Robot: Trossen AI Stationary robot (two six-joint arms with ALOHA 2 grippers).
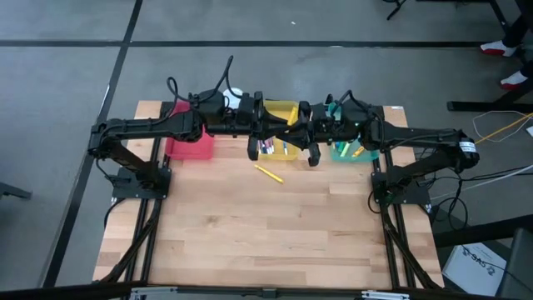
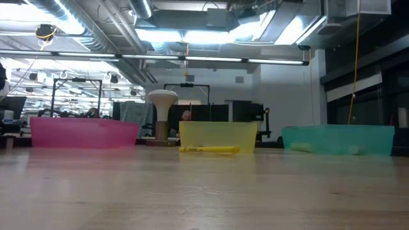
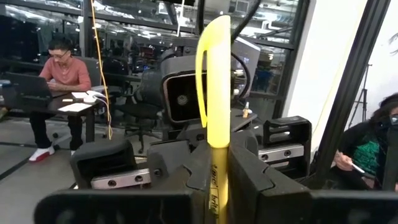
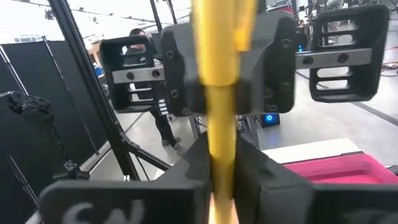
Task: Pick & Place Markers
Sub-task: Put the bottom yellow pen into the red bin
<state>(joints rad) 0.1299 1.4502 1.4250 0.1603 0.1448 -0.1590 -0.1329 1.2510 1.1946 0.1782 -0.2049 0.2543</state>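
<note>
One yellow marker (image 3: 214,74) is held in the air between both grippers, above the yellow tray (image 1: 287,108). My left gripper (image 3: 219,171) reaches in from the left (image 1: 279,127) and is shut on it. My right gripper (image 4: 221,183) faces it from the right (image 1: 304,133) and is shut on the same marker (image 4: 219,124). Another yellow marker (image 1: 268,173) lies flat on the table in front of the yellow tray (image 2: 217,135). More markers lie in the yellow tray (image 1: 268,148) and the teal tray (image 1: 358,152). Neither gripper shows in the low view. My left gripper pinches the marker's barrel (image 3: 219,155) between its two fingers, coming level from the table's left and lying across it. The capped end (image 3: 214,37) stands out above the fingers. The marker is lifted clear of the table. My right gripper pinches the same marker's barrel (image 4: 219,155) between its two fingers, level from the table's right and across it. The left gripper's fingers (image 4: 180,68) close on the marker just beyond.
Along the far edge stand a red tray (image 1: 190,143), the yellow tray and a teal tray (image 1: 341,152). A white-topped hourglass-like object (image 2: 162,118) stands behind them. The near half of the wooden table (image 1: 266,233) is bare. People sit in the room beyond.
</note>
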